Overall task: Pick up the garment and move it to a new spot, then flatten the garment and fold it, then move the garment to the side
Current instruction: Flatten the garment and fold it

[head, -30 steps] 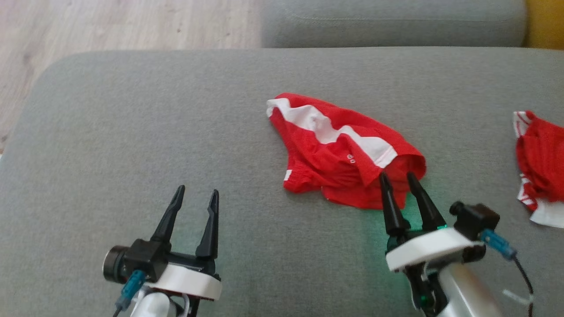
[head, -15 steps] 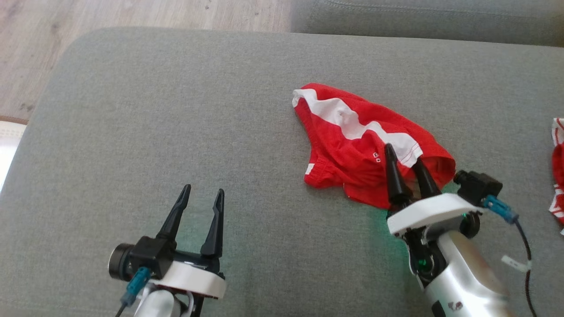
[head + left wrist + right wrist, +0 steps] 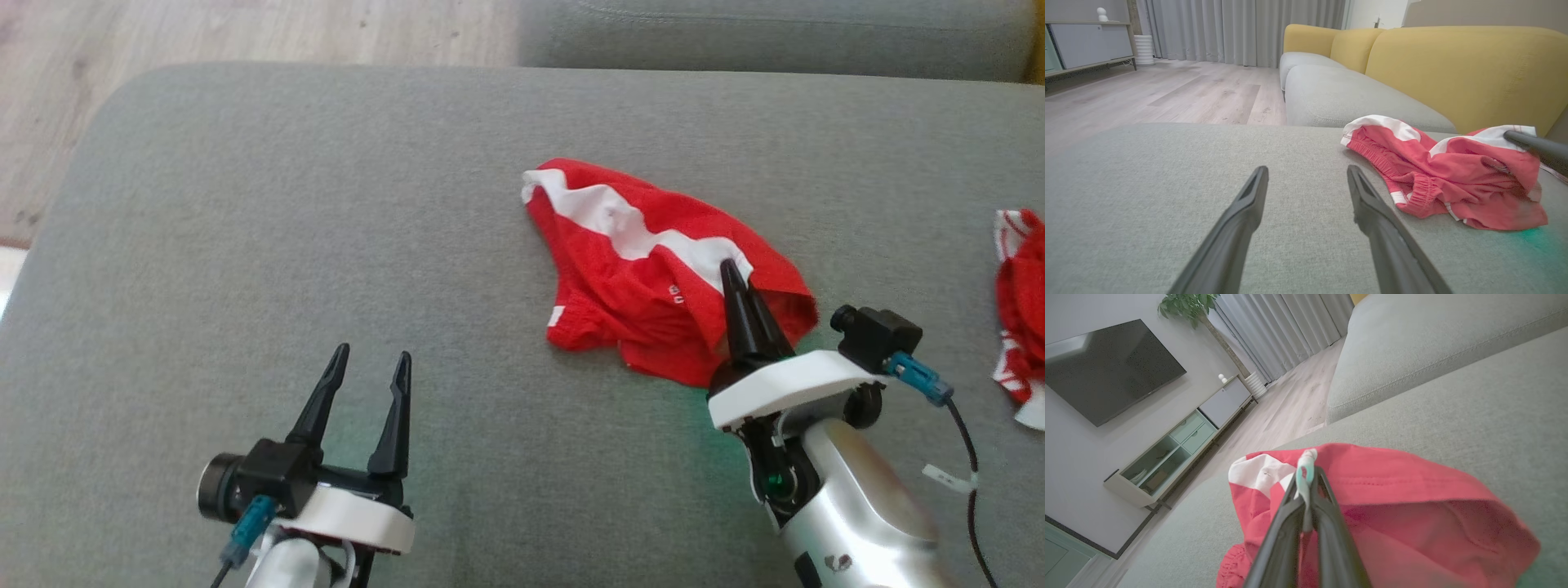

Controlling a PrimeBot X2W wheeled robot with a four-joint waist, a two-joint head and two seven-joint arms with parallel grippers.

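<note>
Pinching the garment (image 3: 620,269) at its white-banded edge, the right gripper (image 3: 731,269) is clamped on it. The left gripper (image 3: 371,355) gapes wide over broad grey cushion (image 3: 269,204).

Garment (image 3: 620,286) red, white band; cushion (image 3: 326,245) grey; floor (image 3: 245,33) pale wood; sofa back (image 3: 1453,69) yellow.
</note>
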